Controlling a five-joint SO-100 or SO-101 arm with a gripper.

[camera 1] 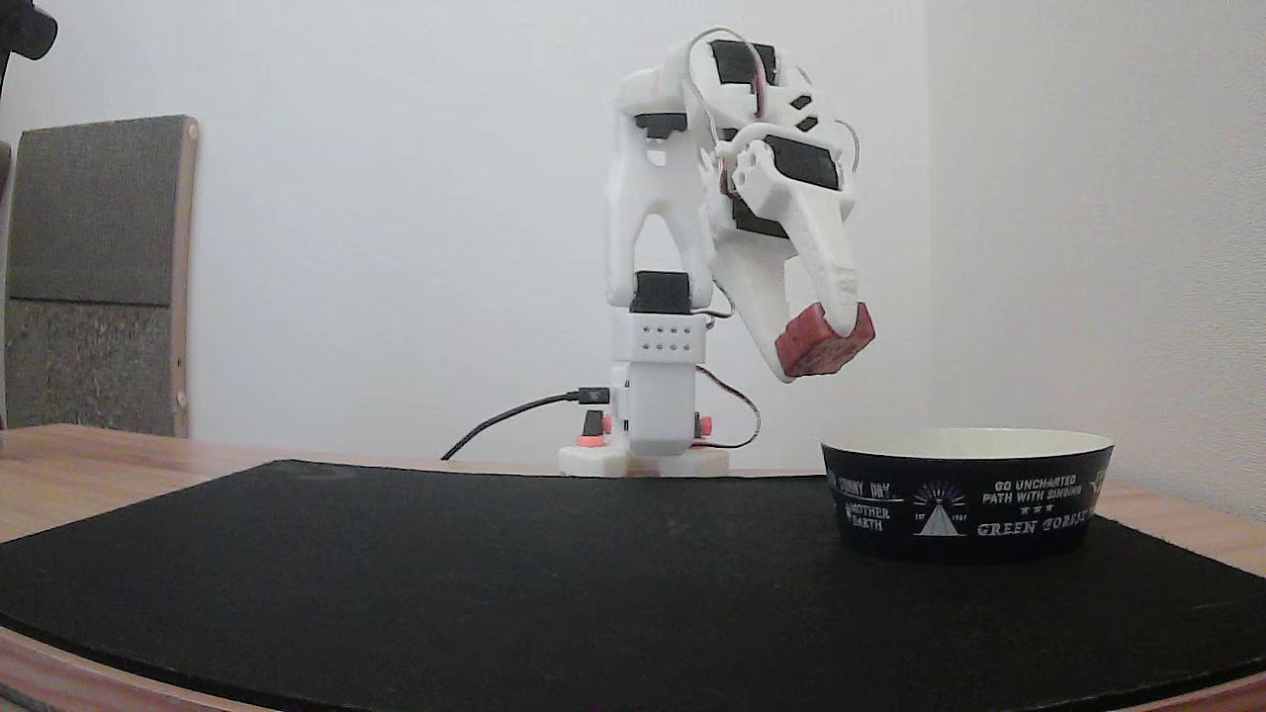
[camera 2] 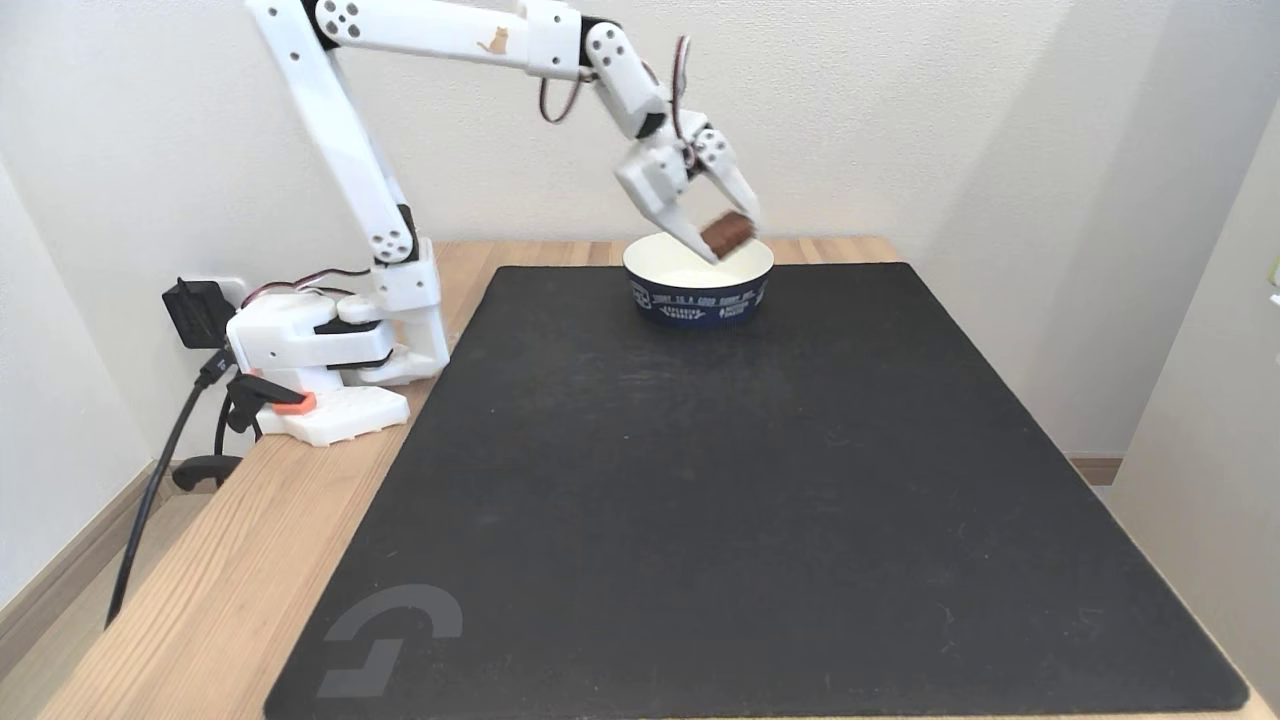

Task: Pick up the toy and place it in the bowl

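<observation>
My white gripper (camera 1: 819, 346) (camera 2: 729, 236) is shut on the toy (camera 1: 825, 342) (camera 2: 727, 232), a small dull-red block held tilted between the fingertips. The block hangs in the air above the bowl (camera 1: 967, 489) (camera 2: 699, 283), a shallow round bowl, black outside with white text and a tent emblem, cream inside. In a fixed view from the table's level the block sits above and slightly left of the bowl's left rim. From the raised fixed view it hangs over the bowl's opening, clear of the rim.
A black mat (camera 2: 760, 480) covers most of the wooden table (camera 2: 210, 560). The arm's base (camera 2: 330, 350) stands at the mat's left edge with cables trailing off the table. White walls close in behind and to the right of the bowl.
</observation>
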